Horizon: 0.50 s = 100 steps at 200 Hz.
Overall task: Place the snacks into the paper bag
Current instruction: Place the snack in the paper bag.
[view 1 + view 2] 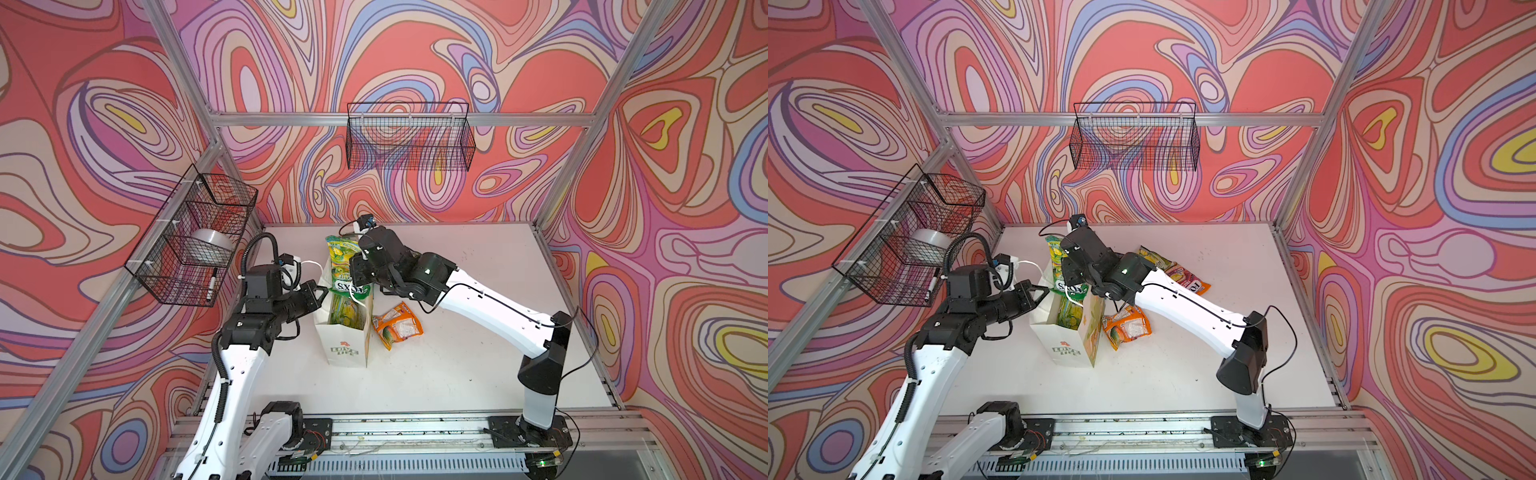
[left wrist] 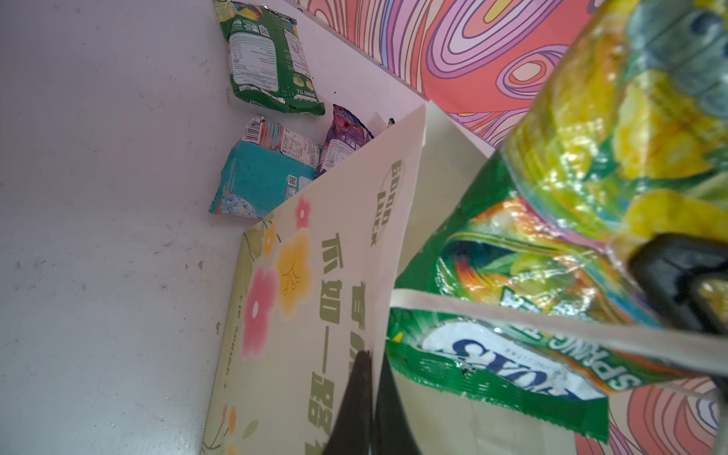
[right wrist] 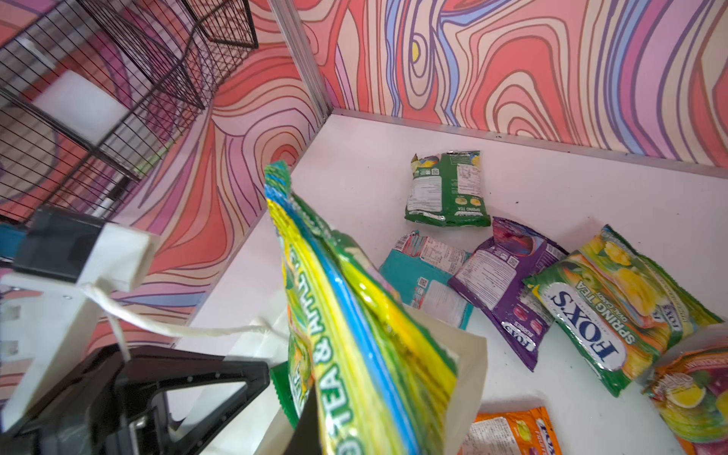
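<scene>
Though top-hidden, teal snack [image 2: 260, 185] wrist-visible; L gripper [image 1: 322, 294] clamping bag [image 1: 345, 349], R gripper [image 1: 357, 274] pouch [image 3: 354, 315].

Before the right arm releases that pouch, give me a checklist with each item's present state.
1. Left pincer shut on the paper bag rim: ok.
2. Bag upright with its mouth open: ok.
3. Right pincer gripping the yellow-green pouch: ok.
4. Held pouch's lower end inside the mouth: ok.
5. Mouth free of obstruction: not ok. The held pouch's own FOX'S end is under the cord handle.
6. All snacks bagged: not ok. An orange pouch lies on the table beside the bag, with more beyond.
</scene>
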Tool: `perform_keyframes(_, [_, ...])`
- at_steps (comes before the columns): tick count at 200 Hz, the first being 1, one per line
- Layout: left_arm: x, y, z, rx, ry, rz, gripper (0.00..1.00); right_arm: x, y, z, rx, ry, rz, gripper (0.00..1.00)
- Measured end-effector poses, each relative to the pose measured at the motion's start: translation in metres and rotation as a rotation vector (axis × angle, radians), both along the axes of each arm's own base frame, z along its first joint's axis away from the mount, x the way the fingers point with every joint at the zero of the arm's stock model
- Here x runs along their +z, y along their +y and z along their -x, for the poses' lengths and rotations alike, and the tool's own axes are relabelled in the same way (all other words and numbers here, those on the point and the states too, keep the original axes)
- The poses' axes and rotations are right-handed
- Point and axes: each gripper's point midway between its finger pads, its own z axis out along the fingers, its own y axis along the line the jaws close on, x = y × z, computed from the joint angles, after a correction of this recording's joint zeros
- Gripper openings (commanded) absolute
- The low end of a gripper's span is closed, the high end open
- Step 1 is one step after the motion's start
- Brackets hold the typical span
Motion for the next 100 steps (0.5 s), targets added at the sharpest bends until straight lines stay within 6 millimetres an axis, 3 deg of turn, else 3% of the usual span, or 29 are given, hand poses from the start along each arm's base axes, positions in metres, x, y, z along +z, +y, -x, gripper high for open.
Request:
perform_keyframes(43, [0.000,0.000,0.000,0.001,0.000,0.000,0.00,-0.007,0.002,0.014,-0.012,-0.021,0.103,0.00])
perform_keyframes(100, [0.000,0.000,0.000,0.001,0.000,0.000,0.00,-0.014,0.009,0.033,0.018,-0.018,0.131,0.25])
